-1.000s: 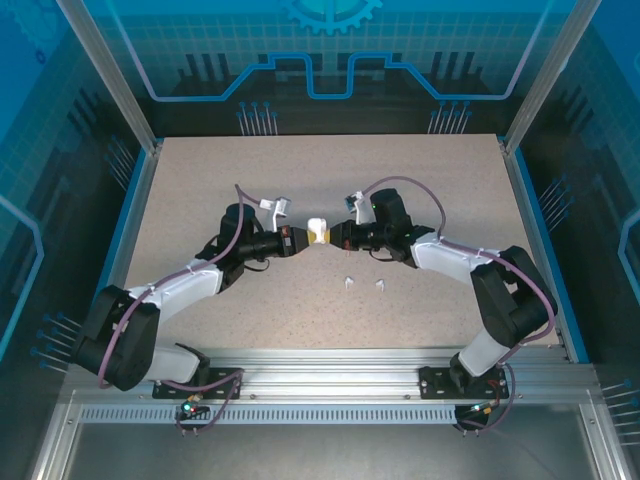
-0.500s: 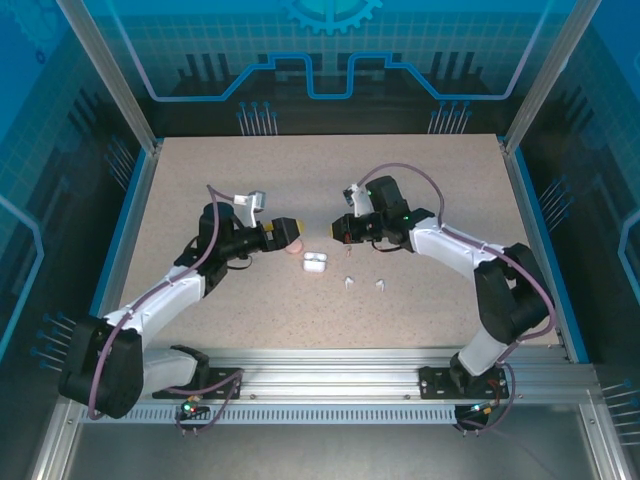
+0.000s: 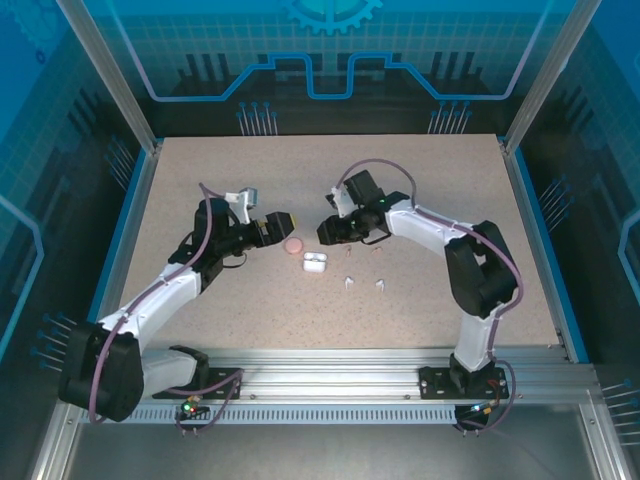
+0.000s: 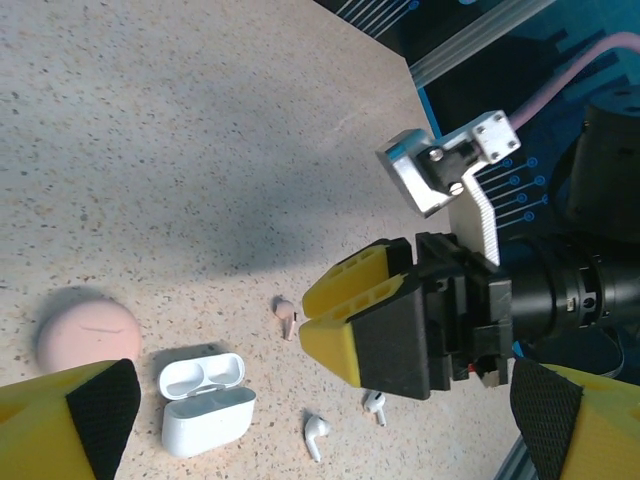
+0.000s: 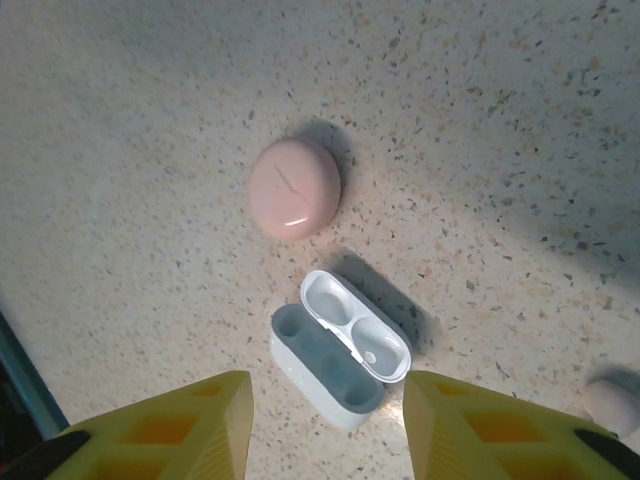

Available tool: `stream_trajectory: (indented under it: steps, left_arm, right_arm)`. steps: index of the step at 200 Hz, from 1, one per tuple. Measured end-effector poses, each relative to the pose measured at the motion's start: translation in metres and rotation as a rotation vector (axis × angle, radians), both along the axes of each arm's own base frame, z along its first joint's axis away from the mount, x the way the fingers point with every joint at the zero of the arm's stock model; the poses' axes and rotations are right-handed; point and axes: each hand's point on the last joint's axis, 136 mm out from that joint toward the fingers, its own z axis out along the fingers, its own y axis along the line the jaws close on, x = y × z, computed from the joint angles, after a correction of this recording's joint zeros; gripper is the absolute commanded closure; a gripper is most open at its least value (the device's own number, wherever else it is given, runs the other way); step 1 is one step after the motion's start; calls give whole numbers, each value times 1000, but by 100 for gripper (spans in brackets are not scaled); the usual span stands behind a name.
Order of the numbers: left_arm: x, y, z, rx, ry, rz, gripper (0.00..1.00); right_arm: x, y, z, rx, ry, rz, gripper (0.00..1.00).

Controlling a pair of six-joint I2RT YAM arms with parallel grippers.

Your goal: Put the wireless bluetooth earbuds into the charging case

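Note:
The white charging case (image 5: pixel 335 365) lies on the table with its lid open and both wells empty. My right gripper (image 5: pixel 328 395) hovers open above it, a finger on each side. The same case (image 3: pixel 315 262) sits mid-table in the top view. My left gripper (image 3: pixel 280 222) is open and apart from it, to the left. Two white earbuds (image 4: pixel 316 435) (image 4: pixel 376 405) and two pinkish-tan earbuds (image 4: pixel 287 317) lie loose beside the case (image 4: pixel 205 400), under the right gripper (image 4: pixel 345 320). The white pair (image 3: pixel 348 282) (image 3: pixel 380 286) lies nearer the table's front.
A closed round pink case (image 5: pixel 294 188) rests just beyond the white one, also the pink case (image 3: pixel 293 245) in the top view. A pale bud (image 5: pixel 612 403) shows at the right edge of the right wrist view. Aluminium posts and blue walls ring the table (image 3: pixel 200 180).
A second ago both grippers met at the white case in the air. It now lies open on the table. The left gripper drew back left and the right moved over the case.

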Motion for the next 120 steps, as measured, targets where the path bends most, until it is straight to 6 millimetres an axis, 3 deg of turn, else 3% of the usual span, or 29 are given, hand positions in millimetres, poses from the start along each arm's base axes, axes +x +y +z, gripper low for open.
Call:
stream_trajectory:
  steps: [53, 97, 120]
  left_arm:
    - [0, 8, -7, 0, 47, 28, 1]
    - [-6, 1, -15, -33, 103, -6, 1]
    - [-12, -8, -36, -75, 179, -55, 2]
  right_arm:
    - [-12, -3, -31, -102, 94, 39, 49]
    - [-15, 1, -25, -106, 124, 13, 49]
    - [-14, 1, -24, -94, 156, -26, 50]
